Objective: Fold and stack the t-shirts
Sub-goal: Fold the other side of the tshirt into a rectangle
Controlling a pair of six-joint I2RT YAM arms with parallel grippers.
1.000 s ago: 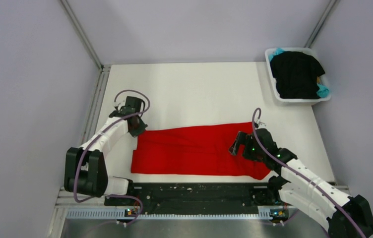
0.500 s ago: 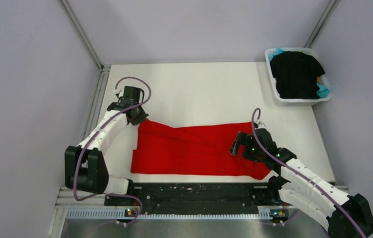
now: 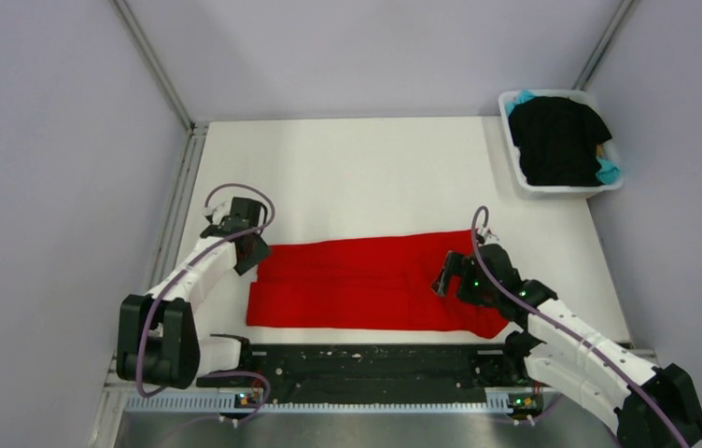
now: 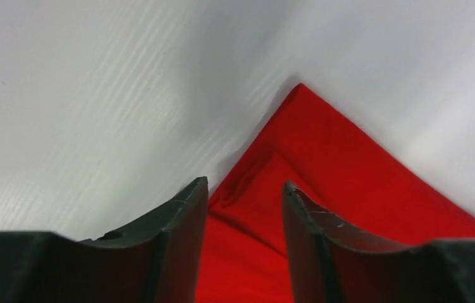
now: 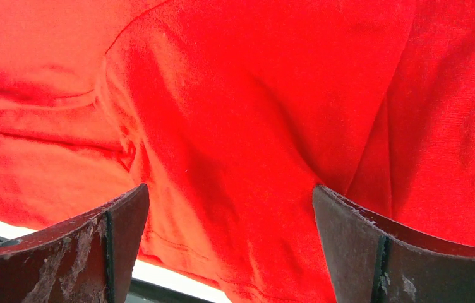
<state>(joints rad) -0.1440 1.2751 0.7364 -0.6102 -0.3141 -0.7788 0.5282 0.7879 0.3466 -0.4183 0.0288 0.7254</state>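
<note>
The red shirt (image 3: pixel 366 285) lies on the table (image 3: pixel 375 168) near the arms. It is a long band with its sides folded in, so the step in hand seems to be the fold across its length.

The left fingers (image 4: pixel 178 233) stand at the far left corner of the band with a narrow gap. Red cloth shows in this gap, but whether they pinch it cannot be told from the wrist view. The right fingers (image 5: pixel 108 240) are spread wide above the right part of the shirt and hold nothing.

The next move asks for a firm hold on the left end, and then for carrying it over to the right end without pulling the band crooked.

The count is one red shirt on the table, then one black shirt (image 3: pixel 560 140) and probably one teal shirt (image 3: pixel 609 172) in the one white tub (image 3: pixel 567 190) at the far right corner.
</note>
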